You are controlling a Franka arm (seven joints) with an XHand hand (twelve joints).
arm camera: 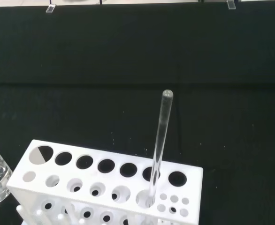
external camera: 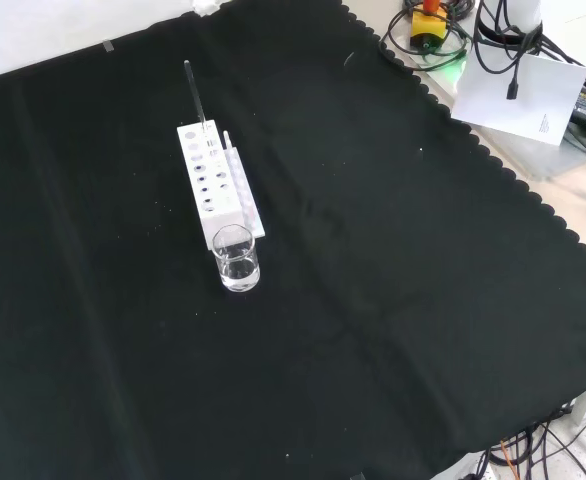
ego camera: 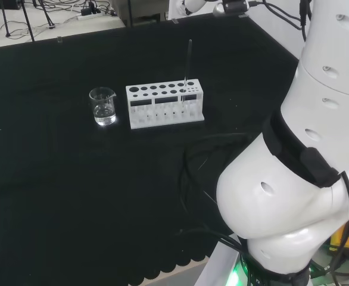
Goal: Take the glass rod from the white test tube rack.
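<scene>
A white test tube rack with two rows of round holes stands in the middle of the black cloth. A clear glass rod stands upright in a hole near the rack's right end in the head view. In the front view the rack runs away from the camera and the rod rises from its far end. The wrist view looks down on the rack from close by, with the rod standing in a front-row hole near one end.
A small glass beaker with a little clear liquid stands just left of the rack in the head view, and at the rack's near end, beaker, in the front view. The arm's white links stand at the right of the head view.
</scene>
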